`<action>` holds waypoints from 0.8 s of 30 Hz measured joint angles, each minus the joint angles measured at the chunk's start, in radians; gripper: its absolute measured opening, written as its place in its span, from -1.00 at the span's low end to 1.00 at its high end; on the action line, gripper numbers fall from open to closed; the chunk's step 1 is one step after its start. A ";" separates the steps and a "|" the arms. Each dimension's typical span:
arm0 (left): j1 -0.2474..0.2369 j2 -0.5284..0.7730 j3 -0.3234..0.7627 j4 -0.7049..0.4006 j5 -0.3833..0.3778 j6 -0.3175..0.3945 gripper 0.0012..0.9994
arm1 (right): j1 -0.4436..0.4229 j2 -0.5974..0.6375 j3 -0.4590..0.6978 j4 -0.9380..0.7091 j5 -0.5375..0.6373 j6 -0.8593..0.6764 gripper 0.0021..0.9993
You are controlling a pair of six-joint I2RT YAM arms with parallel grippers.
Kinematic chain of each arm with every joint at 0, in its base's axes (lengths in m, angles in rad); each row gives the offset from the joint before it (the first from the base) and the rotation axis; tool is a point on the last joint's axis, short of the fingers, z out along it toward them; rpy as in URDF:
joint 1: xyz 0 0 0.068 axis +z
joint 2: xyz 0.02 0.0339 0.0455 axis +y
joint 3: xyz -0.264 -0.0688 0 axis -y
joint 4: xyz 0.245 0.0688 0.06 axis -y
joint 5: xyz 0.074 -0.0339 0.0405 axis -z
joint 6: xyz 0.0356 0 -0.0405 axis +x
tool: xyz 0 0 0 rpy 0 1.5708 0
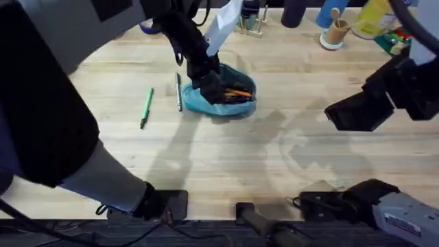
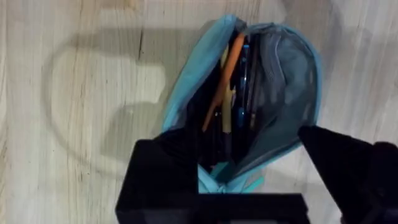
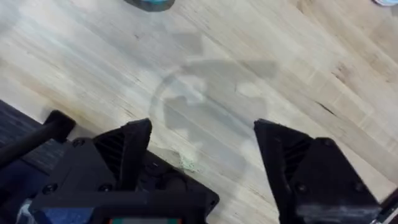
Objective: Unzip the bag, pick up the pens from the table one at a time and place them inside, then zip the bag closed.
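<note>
My table (image 1: 288, 165) has a wide stretch of bare pale wood across its near half and out to the right, while the far edge is crowded with upright containers, a small wooden cup of utensils (image 1: 335, 31) among them, well apart from where I am working. My left gripper (image 1: 209, 86) reaches out to the far middle of the table and sits right over the near-left end of the bag (image 1: 223, 96); from my left wrist camera I see my two black fingers (image 2: 348, 168) spread apart, one on each side of the pouch's end, though I cannot tell whether they are pressing the fabric or just flanking it. The bag (image 2: 273, 93) lies open, its light blue sides parted wide along the zipper, and inside it I see the orange pen (image 2: 222, 84) lying lengthwise with darker, blue-tinted stick shapes beside it that I cannot make out singly. The green pen (image 1: 146, 106) lies on the bare wood well to the left of the bag, with free room all around it, and the dark grey pen (image 1: 178, 91) lies just beside the bag's left edge, close to my left arm. My right gripper (image 3: 202, 155) hovers over empty wood on the right side of the table, well clear of the bag, its fingers wide apart and holding nothing.
</note>
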 joint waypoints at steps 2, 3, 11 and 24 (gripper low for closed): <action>0.000 0.000 0.000 0.000 0.000 0.000 0.98 | 0.000 0.000 0.000 0.000 0.000 0.000 1.00; 0.000 0.000 0.000 0.000 0.000 0.000 0.99 | 0.000 0.000 0.000 0.000 0.000 0.000 1.00; 0.000 0.000 0.000 0.008 0.000 0.000 0.99 | 0.000 0.000 0.000 0.000 0.000 0.000 1.00; 0.000 -0.019 0.022 0.008 -0.032 -0.048 0.99 | 0.000 0.000 0.000 0.000 0.000 0.000 1.00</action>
